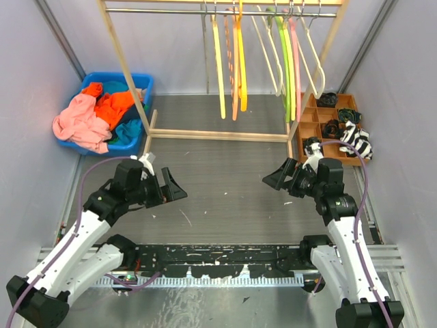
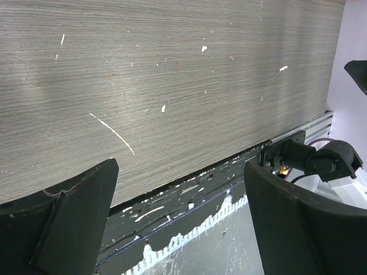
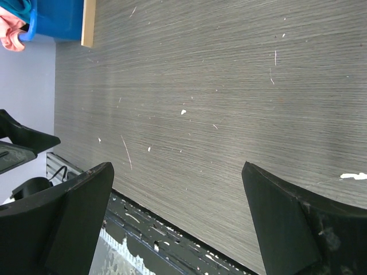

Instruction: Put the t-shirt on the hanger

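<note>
The salmon-pink t-shirt (image 1: pixel 78 126) lies crumpled over the front edge of a blue bin (image 1: pixel 140 85) at the far left; a corner of it shows in the right wrist view (image 3: pixel 8 34). Pale cream-white hangers (image 1: pixel 268 51) hang on the wooden rack's rail at the back, among coloured ones. My left gripper (image 1: pixel 172 187) is open and empty above the bare tabletop, far from the shirt; in its wrist view (image 2: pixel 180 172) the jaws stand wide apart. My right gripper (image 1: pixel 278 179) is open and empty too, shown also in the right wrist view (image 3: pixel 178 172).
An orange and a teal garment (image 1: pixel 113 102) share the bin. The wooden rack (image 1: pixel 218 134) stands across the back with yellow, orange, green and pink hangers (image 1: pixel 235 68). A wooden divided tray (image 1: pixel 328 126) with dark items and a striped cloth sits at the far right.
</note>
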{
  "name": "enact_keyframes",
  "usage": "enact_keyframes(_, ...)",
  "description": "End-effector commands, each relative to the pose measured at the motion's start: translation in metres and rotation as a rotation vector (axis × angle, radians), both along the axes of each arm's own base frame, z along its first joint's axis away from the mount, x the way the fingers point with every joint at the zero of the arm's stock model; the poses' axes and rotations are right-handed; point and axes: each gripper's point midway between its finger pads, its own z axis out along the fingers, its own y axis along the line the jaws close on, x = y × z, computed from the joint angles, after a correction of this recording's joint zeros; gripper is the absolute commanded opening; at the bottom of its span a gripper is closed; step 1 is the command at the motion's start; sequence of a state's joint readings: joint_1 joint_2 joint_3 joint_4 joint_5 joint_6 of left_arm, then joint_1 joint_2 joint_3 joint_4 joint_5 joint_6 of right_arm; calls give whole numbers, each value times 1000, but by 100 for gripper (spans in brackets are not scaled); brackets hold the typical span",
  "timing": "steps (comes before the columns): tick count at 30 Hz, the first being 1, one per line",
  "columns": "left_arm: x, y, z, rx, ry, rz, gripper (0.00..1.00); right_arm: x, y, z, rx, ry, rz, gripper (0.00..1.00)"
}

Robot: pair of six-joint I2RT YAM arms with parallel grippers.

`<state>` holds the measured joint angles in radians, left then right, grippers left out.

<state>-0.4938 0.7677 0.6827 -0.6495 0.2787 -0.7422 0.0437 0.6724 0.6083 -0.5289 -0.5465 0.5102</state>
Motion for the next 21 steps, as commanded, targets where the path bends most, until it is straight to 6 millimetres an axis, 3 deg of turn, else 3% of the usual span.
enact_keyframes(1,-2,4,13,-9,-27,26,98,5,4,18,27,-66,11,100)
enact_keyframes(9,-2,9,21,-48,-22,112,98,1,2,19,11,-85,12,100)
enact_keyframes(12,1,21,27,-9,-40,162,98,1,5,20,23,-74,25,100)
enact_keyframes(21,29,50,54,143,-105,306,98,5,11,24,85,-74,29,100)
